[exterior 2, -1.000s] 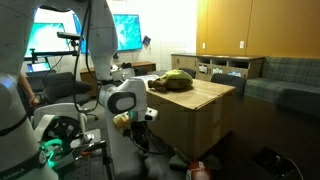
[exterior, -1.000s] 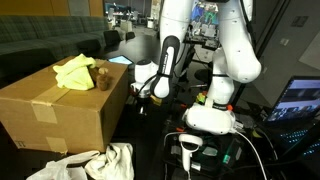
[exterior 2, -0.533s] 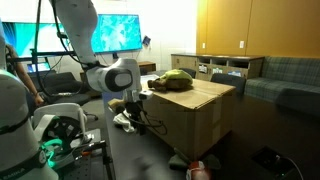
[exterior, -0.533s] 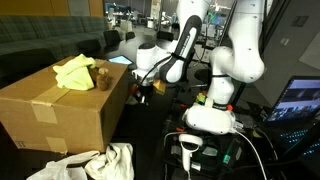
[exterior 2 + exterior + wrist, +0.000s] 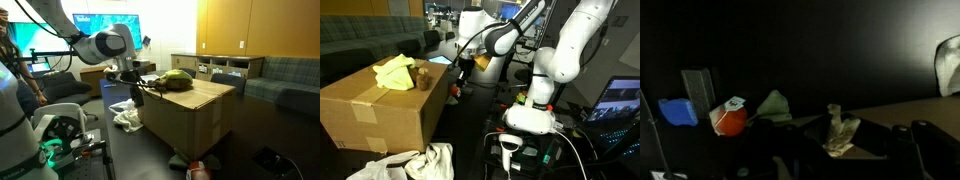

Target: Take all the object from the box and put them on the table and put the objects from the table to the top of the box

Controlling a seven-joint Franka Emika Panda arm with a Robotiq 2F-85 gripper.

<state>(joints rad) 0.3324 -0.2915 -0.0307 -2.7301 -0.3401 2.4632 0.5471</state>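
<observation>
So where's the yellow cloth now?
In an exterior view the yellow cloth lies on top of the box, right beside the small brown toy.

The dark table (image 5: 140, 150) carries a large brown cardboard box (image 5: 190, 115) and, just beside it, a crumpled white plastic bag (image 5: 128, 117).

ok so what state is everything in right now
gripper: slightly open, pinching a pale scrap
box: closed, upright
yellow cloth: crumpled on the box top
brown toy: on the box top, beside the yellow cloth
white cloth: heaped beside the box
blue block: lying flat on a dark surface
</observation>
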